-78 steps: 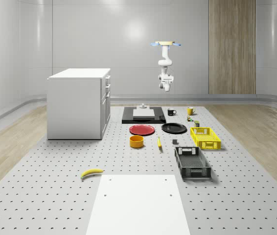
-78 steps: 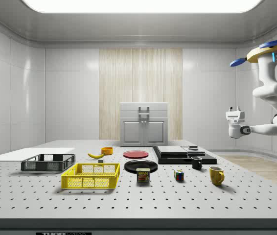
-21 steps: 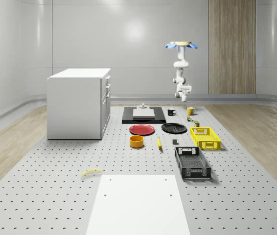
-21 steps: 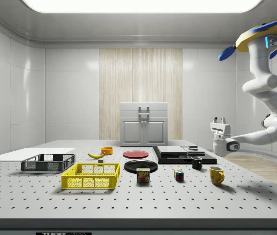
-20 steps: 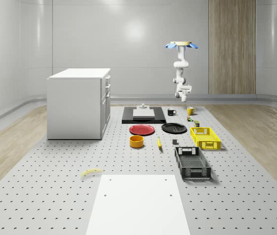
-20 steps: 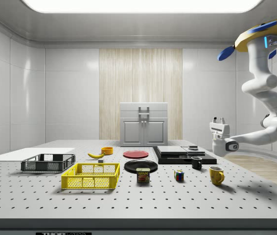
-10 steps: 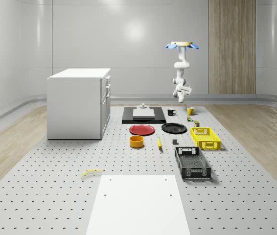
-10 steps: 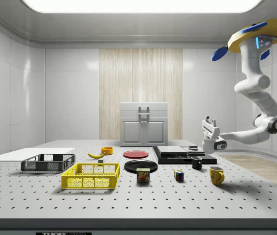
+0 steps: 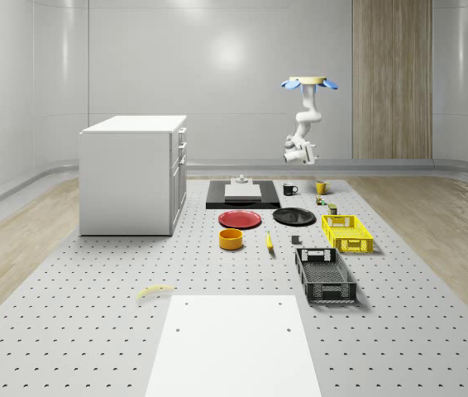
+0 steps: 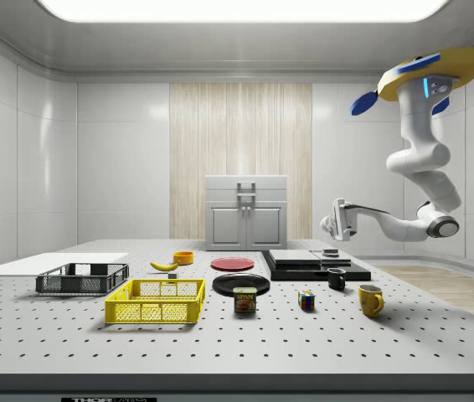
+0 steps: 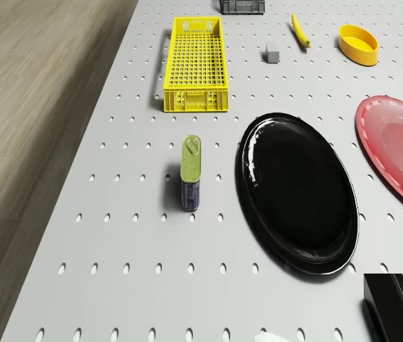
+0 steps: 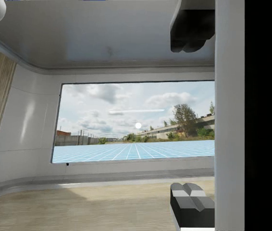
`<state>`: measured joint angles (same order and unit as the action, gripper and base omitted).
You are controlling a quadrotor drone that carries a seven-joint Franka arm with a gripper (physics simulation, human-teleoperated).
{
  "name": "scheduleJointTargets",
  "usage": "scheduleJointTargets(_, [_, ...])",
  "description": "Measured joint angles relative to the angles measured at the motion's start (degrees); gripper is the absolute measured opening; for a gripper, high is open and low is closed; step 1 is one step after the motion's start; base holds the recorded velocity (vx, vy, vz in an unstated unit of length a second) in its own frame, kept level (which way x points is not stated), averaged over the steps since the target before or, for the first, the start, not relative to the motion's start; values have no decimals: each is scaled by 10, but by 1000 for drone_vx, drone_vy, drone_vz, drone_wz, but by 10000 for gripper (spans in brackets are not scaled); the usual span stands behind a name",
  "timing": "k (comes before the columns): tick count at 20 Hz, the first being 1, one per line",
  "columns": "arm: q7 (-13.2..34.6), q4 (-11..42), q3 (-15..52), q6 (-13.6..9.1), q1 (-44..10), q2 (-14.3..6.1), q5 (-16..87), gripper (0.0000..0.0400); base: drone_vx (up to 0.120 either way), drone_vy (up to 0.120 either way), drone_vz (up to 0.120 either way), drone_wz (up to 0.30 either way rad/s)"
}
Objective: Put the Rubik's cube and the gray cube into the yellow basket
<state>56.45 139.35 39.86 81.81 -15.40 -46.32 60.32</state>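
Note:
The Rubik's cube [image 10: 306, 301] [image 9: 321, 200] sits on the table near the Spam can and the mugs. The small gray cube [image 11: 273, 52] [image 9: 295, 240] lies beside the yellow basket [image 11: 196, 64] [image 10: 155, 301] [image 9: 347, 232], outside it. The basket holds nothing. The drone [image 10: 430, 79] [image 9: 309, 83] hovers high over the table's far end, near the mugs. My gripper [image 10: 329, 223] [image 9: 288, 151] hangs well above the table, stretched out level over the area by the mugs. In the wrist view the gripper [image 12: 192, 118] is open and faces a wall window, with one finger [image 12: 192, 206] low and the other high, nothing between them.
A Spam can [image 11: 191, 174] lies beside a black plate [image 11: 297, 192] and a red plate [image 11: 397, 149]. A yellow mug [image 10: 370, 299] and a black mug [image 10: 336, 278] stand near the Rubik's cube. A black crate [image 9: 325, 275], orange bowl [image 9: 231, 238] and white cabinet [image 9: 133, 174] stand farther off.
The drone has drifted toward the side view's left and tilted. The arm swung the gripper from pointing upward to level and carried it further left. The table objects have not moved.

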Motion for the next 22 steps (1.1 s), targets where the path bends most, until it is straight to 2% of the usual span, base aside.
scheduleJointTargets(3, [72,111,100,-14,-75,-25,192,400,120,0,-120,0])
scheduleJointTargets(5, [123,169,154,-35,-136,-41,300,400,120,0,-120,0])
scheduleJointTargets(8, [192,222,214,-76,-227,-63,414,400,120,0,-120,0])
scheduleJointTargets(11, [243,248,254,-111,-302,-84,479,400,120,0,-120,0])
scheduleJointTargets(14, [277,259,280,-134,-355,-101,511,400,120,0,-120,0])
scheduleJointTargets(18, [305,264,301,-148,-398,-121,529,400,120,0,-120,0])
scheduleJointTargets(22, [322,266,313,-150,-422,-137,533,400,120,0,-120,0])
